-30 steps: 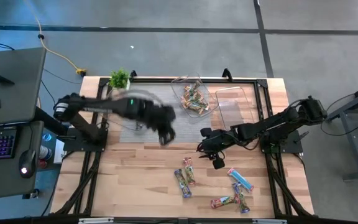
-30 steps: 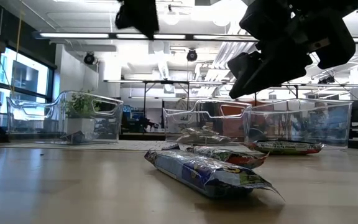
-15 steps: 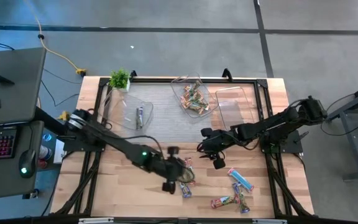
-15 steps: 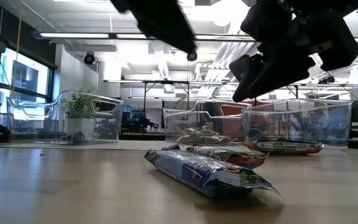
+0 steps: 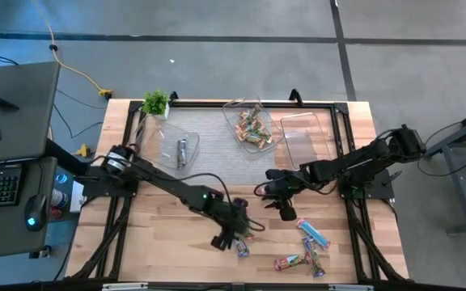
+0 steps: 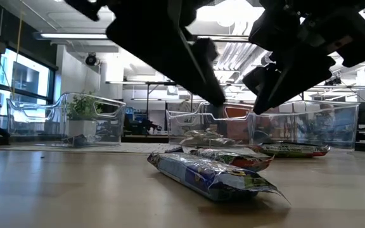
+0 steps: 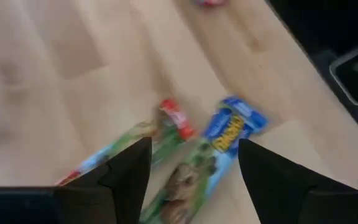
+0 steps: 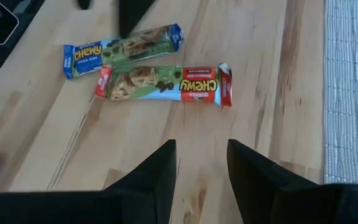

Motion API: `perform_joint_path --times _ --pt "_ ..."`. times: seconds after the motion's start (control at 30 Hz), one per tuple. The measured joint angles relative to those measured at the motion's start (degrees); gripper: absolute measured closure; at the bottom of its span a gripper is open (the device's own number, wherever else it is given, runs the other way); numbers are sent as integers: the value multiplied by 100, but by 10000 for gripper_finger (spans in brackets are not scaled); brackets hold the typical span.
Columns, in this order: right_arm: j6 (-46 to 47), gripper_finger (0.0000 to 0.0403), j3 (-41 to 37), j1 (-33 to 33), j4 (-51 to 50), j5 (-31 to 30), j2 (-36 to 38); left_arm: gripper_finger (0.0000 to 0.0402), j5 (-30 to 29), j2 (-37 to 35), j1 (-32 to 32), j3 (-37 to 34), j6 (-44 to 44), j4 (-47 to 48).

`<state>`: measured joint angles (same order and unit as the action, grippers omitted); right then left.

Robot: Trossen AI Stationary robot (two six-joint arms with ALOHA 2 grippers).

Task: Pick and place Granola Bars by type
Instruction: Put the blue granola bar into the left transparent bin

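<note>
Landmark: the blue-ended bar (image 7: 219, 146), nearest on the wooden table (image 5: 160, 234).

Left gripper (image 5: 231, 236) hovers right over it, jaws spread wide, holding nothing. Red-ended bar (image 8: 166, 84) lies just beside it, nearly touching. Both look light, flat, with slick crinkly wrappers; likely to slide, so pinch across the narrow middle.

Right gripper (image 5: 281, 202) hangs a little beyond, jaws part open, empty. Other bars (image 5: 310, 246) lie loose to its side. Farthest back, the middle clear tub (image 5: 235, 123) already holds several bars.
</note>
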<state>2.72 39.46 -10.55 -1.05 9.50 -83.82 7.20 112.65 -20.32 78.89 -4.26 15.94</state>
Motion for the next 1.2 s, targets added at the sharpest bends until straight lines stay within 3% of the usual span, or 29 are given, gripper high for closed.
perform_joint_path --times 0.43,0.77,0.9,1.03,1.13,1.2 --pt "-13 277 2 0 42 4 6 167 104 632 7 18 -369 112" --pt "-15 277 0 0 88 -7 6 178 108 628 7 14 -305 347" --pt "-15 277 0 0 87 -9 6 228 44 637 9 71 -288 415" --pt "-15 277 0 0 87 -9 6 311 -319 644 5 232 -13 685" --pt "-15 277 0 0 87 -9 4 374 -846 646 7 539 209 1413" --pt "-15 277 0 0 89 -9 4 389 -1115 659 11 813 259 2110"
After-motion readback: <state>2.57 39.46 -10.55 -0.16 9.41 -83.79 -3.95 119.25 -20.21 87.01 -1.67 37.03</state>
